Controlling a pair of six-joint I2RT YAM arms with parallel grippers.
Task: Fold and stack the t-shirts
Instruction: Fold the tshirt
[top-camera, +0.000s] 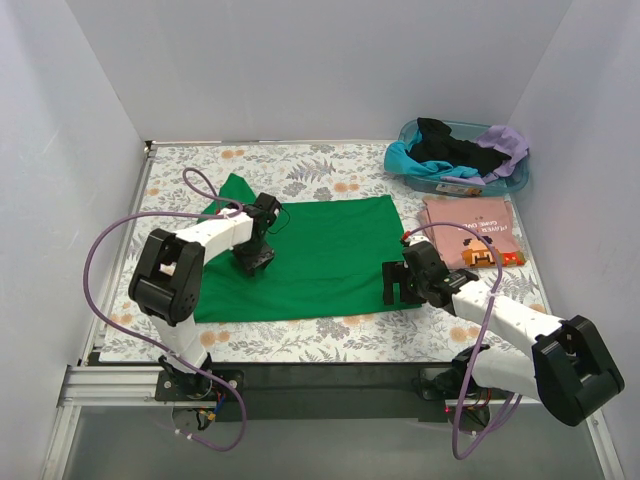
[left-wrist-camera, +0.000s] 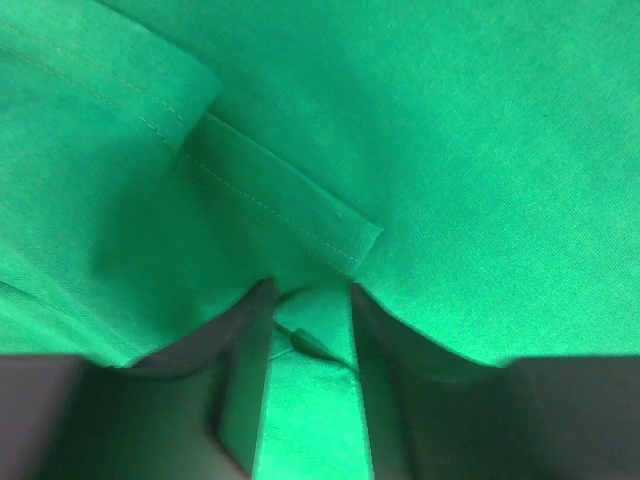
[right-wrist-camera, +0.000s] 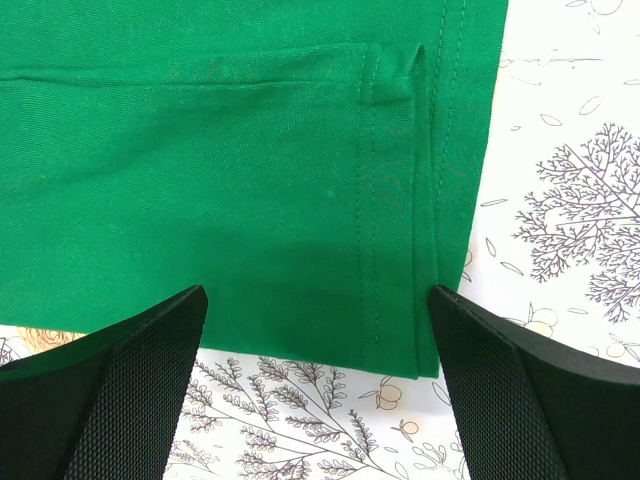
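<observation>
The bright green t-shirt (top-camera: 320, 255) lies spread flat in the middle of the table. My left gripper (top-camera: 252, 258) is down on its left part, partly open and closing on a fold of the green cloth (left-wrist-camera: 312, 330), near a sleeve hem. My right gripper (top-camera: 398, 284) is open and empty, hovering over the shirt's lower right corner (right-wrist-camera: 400, 330), fingers either side of the hem. The salmon-pink t-shirt (top-camera: 470, 232) with a printed graphic lies folded at the right. Black, teal and lavender shirts are piled in a bin (top-camera: 465, 150).
The blue plastic bin (top-camera: 520, 177) stands at the back right corner. The table has a floral-patterned cloth (top-camera: 300, 160). White walls close in on the left, back and right. A purple cable (top-camera: 100, 250) loops beside the left arm.
</observation>
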